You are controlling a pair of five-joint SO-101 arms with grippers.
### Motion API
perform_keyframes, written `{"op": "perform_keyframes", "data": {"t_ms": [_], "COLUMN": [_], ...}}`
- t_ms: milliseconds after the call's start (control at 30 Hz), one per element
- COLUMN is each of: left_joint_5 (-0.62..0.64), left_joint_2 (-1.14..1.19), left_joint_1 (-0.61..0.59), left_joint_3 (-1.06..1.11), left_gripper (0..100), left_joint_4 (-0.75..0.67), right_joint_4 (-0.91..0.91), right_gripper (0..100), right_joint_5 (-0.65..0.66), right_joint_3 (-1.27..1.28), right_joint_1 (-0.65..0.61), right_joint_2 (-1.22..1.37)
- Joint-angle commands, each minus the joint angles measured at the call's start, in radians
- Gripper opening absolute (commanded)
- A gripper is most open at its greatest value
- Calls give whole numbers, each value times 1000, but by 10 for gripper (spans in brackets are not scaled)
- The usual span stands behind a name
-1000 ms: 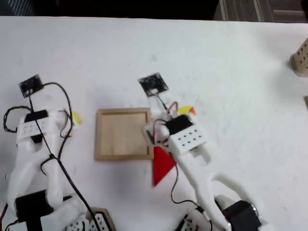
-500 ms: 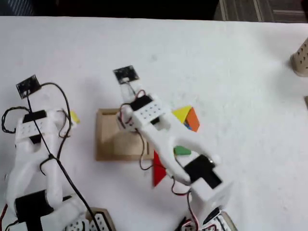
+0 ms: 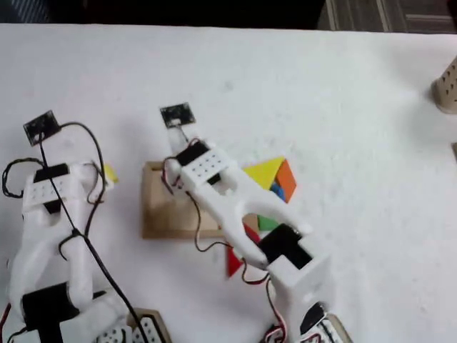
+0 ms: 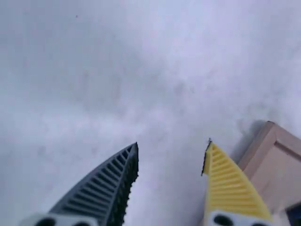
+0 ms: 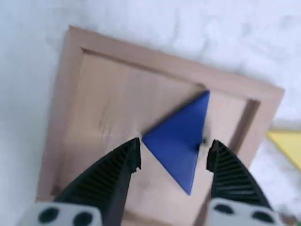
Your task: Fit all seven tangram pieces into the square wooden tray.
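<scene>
The square wooden tray [image 3: 158, 214] lies between the two arms. In the right wrist view a blue triangle [image 5: 181, 141] hangs over the tray's floor [image 5: 108, 108], near one corner. My right gripper [image 5: 173, 141] is shut on it, one finger at a corner and the other at the long edge. My right arm [image 3: 207, 171] reaches across the tray from the right. Right of the tray lie a yellow triangle [image 3: 263, 172], an orange piece [image 3: 287, 175], a blue piece [image 3: 278, 191], a green piece [image 3: 268, 223] and a red triangle [image 3: 234, 261]. My left gripper [image 4: 171, 146] stands open over bare table beside the tray's corner [image 4: 273, 155].
The white table runs wide on the far side and to the right. A pale perforated object [image 3: 447, 86] stands at the right edge. Black cables [image 3: 86, 214] run along the left arm. A brown block [image 3: 153, 321] sits at the arms' bases.
My right arm has swung left from beside the loose pieces to over the tray, uncovering the yellow, orange, blue and green pieces. The left arm has kept still.
</scene>
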Motion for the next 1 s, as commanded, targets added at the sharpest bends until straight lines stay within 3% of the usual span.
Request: {"op": "perform_keyframes", "data": {"t_ms": [0,133,267,400,567,833,967], "left_joint_5": [11,11,15,127,133,132,132], "left_joint_2": [-44,-47,-51,-51,-94,-222,-203], "left_joint_1": [21,21,59,145,269,653,849], "left_joint_3": [-49,-49,-49,-57,-75,3,26], "left_gripper": [250,249,249,248,248,248,248], "left_joint_4": [-20,-17,-14,-14,35,43,-38], "right_joint_4": [88,193,295,237,157,7,-24], "right_gripper": [219,219,219,214,108,70,70], "right_joint_5": [58,71,71,71,100,153,153], "right_joint_3": [-38,-37,-34,11,31,28,28], "right_joint_1": [15,22,114,220,340,526,582], "right_joint_2": [-145,-220,-277,-259,-252,-252,-252]}}
